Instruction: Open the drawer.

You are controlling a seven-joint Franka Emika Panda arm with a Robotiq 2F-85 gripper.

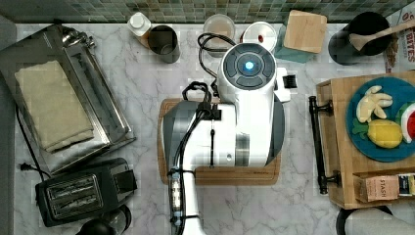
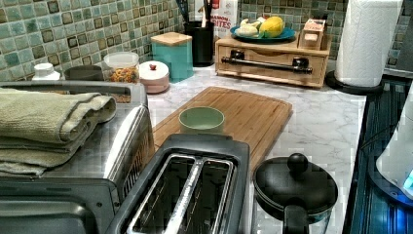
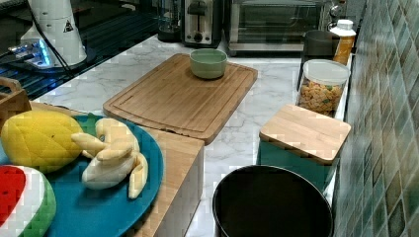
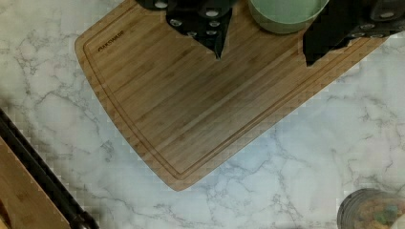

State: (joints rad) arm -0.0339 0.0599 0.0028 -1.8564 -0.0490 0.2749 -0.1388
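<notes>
Drawer (image 2: 265,61) shut flush in its wooden box (image 2: 321,73), at the back of the counter in the left view, under a blue plate (image 2: 287,35) of toy fruit. Nothing has begun, I judge: going left to right in the top view, the arm (image 1: 244,112) hangs over the cutting board (image 4: 191,109), and the handle (image 1: 318,142) lies well apart on the top view's right. The gripper (image 4: 262,33) is spread, holding nothing. Next it must reach and close around that long black bar. The front is pale bamboo, wide and shallow.
</notes>
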